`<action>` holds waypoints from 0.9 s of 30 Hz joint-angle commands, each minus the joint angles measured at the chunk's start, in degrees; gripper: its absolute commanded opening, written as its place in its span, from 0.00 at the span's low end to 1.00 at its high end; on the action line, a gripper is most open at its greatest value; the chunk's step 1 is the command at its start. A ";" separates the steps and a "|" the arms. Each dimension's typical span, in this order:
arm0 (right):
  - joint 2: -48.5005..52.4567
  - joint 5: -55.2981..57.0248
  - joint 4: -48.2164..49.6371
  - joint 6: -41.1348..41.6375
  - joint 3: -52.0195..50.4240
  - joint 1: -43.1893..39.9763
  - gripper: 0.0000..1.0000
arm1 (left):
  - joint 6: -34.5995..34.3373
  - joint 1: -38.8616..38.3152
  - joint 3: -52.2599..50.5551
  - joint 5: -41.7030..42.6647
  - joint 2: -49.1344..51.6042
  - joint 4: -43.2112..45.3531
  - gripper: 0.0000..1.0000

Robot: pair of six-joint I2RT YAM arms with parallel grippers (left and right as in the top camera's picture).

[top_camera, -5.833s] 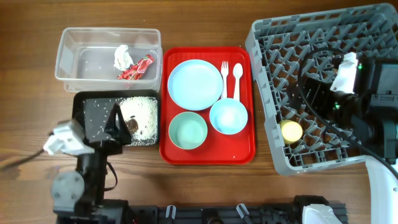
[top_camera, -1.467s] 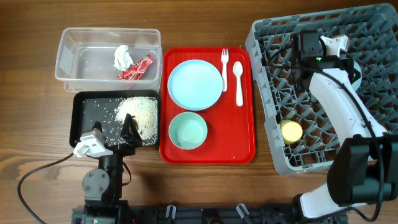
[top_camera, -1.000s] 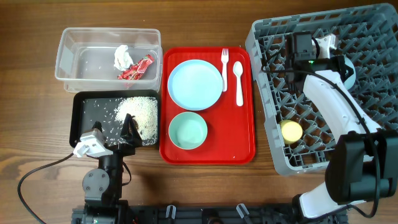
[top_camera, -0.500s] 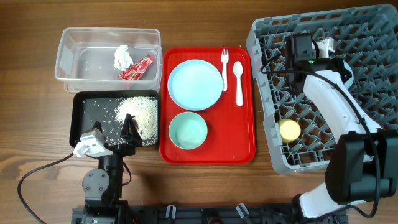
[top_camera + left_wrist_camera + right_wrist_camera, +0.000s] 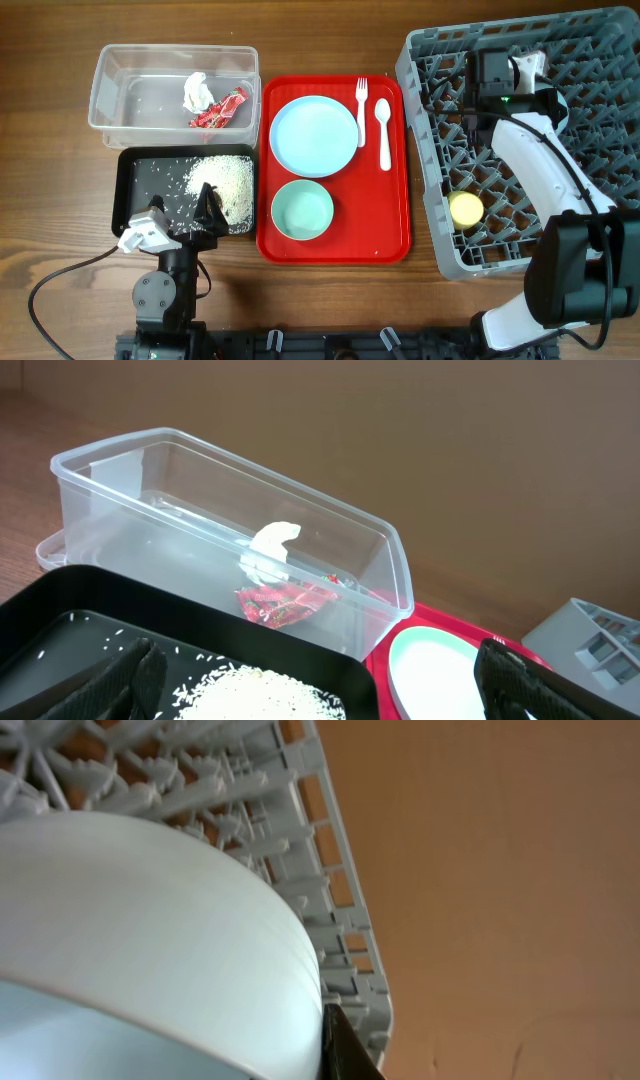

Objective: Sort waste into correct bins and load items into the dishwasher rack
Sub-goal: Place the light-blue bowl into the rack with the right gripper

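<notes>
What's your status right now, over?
Left gripper open at black tray. Right gripper shut on light blue bowl over dishwasher rack. Small yellow cup racked, nothing blocking.

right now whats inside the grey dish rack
A small yellow cup sits in the rack. The right wrist view shows a light blue bowl against the pegs. The right arm hides the cells beneath it.

Robot lab: arms (image 5: pixel 540 170) mounted at wooden table (image 5: pixel 50 150).

The wooden table (image 5: pixel 60 150) carries a clear tub (image 5: pixel 175 47), black tray (image 5: pixel 122 190), red serving tray (image 5: pixel 385 220) and grey rack (image 5: pixel 420 150).
</notes>
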 commanded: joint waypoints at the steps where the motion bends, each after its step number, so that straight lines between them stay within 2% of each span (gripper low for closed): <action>1: 0.74 -2.93 2.36 -1.53 -0.02 -0.79 0.04 | 0.09 0.59 -0.20 -0.94 -0.42 -0.04 1.00; 12: 0.74 -2.80 -1.97 0.72 -0.04 -2.03 0.04 | 0.09 0.59 -0.20 -0.94 -0.42 -0.04 1.00; 18: 0.74 0.11 4.20 -3.41 -0.02 -2.95 0.04 | 0.09 0.59 -0.20 -0.94 -0.42 -0.04 1.00; 22: 0.76 0.04 10.01 -9.33 -0.04 -2.82 0.05 | 0.09 0.59 -0.20 -0.94 -0.42 -0.02 1.00; 27: 1.31 -0.61 4.83 -9.64 -0.59 -2.49 0.04 | 0.09 0.59 -0.20 -0.94 -0.42 -0.02 1.00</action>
